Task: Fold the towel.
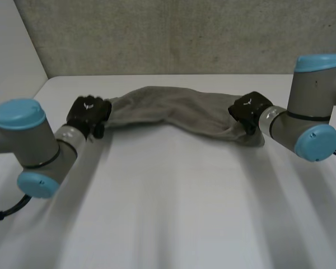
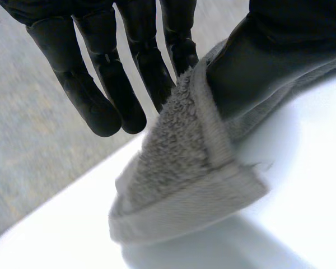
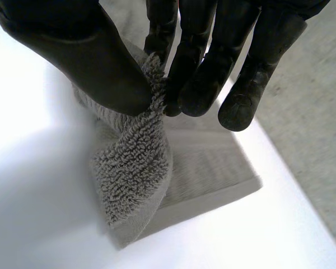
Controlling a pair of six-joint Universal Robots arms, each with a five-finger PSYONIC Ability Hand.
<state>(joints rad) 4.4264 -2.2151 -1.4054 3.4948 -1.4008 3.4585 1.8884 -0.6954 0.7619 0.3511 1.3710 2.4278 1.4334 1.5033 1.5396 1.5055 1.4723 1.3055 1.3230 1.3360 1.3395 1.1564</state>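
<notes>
Looking at a grey towel (image 1: 173, 109) strung across the far half of the white table (image 1: 173, 218), bunched into a sagging band instead of lying flat. Hard to say whether resting on the table or lifted a touch in the middle. Got the left hand (image 1: 88, 112) clamped on one end, pinching a hemmed corner between thumb (image 2: 257, 67) and fingers (image 2: 151, 61), well above the table surface. Same deal with the right hand (image 1: 248, 109) at the other end: nipped shut on a ridge of terry loops right at the fingertips (image 3: 196, 95), with more towel lying flat underneath. Reads like the carry-over part of a fold, going by the two end grips. To do it well: move both hands together at matching height, so no twist in the band. Ease them apart a little first to take out the sag, otherwise expect a lumpy crease. No need to squeeze harder, just hold each pinch steady. Looks a bit thin on the left, with mostly hem under the thumb, so could slip if yanked. Bring the held edge down with hems lined up, then let go only once flat. Can't tell the layer count in the middle from here, so worth going slow.
</notes>
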